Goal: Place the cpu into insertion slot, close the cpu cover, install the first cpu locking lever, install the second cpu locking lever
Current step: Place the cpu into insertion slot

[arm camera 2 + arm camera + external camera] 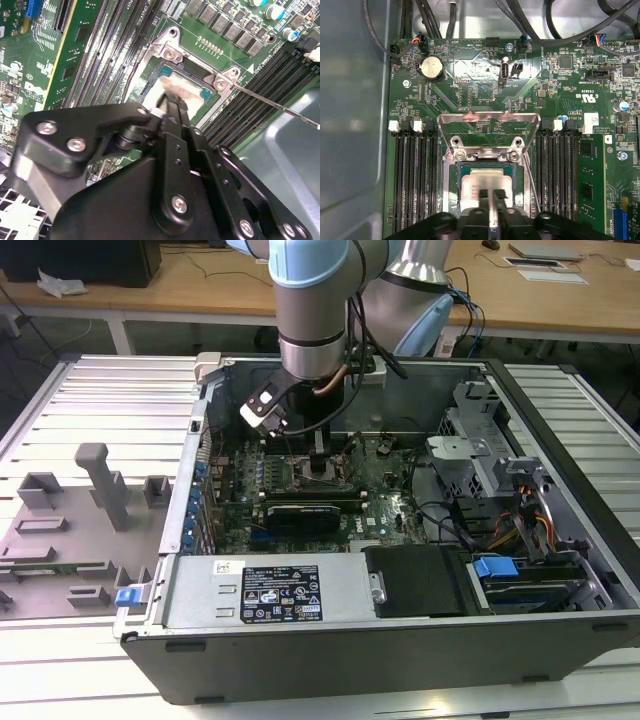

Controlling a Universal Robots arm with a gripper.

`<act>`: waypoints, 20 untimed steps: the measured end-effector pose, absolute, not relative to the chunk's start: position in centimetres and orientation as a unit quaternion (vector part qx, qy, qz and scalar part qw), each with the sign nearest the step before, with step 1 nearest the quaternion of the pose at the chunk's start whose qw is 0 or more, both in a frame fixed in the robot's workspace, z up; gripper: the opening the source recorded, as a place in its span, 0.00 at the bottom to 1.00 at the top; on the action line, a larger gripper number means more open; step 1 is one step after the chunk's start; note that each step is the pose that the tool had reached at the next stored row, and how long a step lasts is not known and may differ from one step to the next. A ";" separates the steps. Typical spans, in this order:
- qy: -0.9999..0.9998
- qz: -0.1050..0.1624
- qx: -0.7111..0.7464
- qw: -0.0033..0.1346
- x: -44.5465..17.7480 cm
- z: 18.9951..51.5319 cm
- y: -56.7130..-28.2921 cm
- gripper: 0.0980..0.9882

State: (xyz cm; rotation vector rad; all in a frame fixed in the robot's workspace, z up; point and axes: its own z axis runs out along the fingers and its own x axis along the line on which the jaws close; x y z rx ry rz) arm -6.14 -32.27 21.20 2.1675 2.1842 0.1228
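The cpu [479, 181] lies in the insertion slot [451, 200] under my gripper [492, 193] — memory slots [415, 180] either side, the cpu cover [470, 119] open beyond.

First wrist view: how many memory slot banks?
2: one memory slot bank on one side of the cpu, a second bank on the opposite side. The gripper hides their ends.

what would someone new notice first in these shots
The grey and light-blue robot arm reaches down into the open black desktop computer case on a slatted metal table. In the first wrist view its black tool sits over the square silver-topped cpu lying in the square dark-rimmed insertion slot, with the grey metal cpu cover flipped open.
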 end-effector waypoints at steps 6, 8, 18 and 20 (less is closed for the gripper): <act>0.709 0.030 0.704 0.022 -6.0 21.2 -32.3 0.01; 0.709 0.029 0.704 0.022 -6.0 21.2 -32.3 0.01; 0.709 0.029 0.704 0.022 -5.1 22.1 -32.3 0.01; 0.709 0.029 0.704 0.022 -5.1 22.7 -32.3 0.01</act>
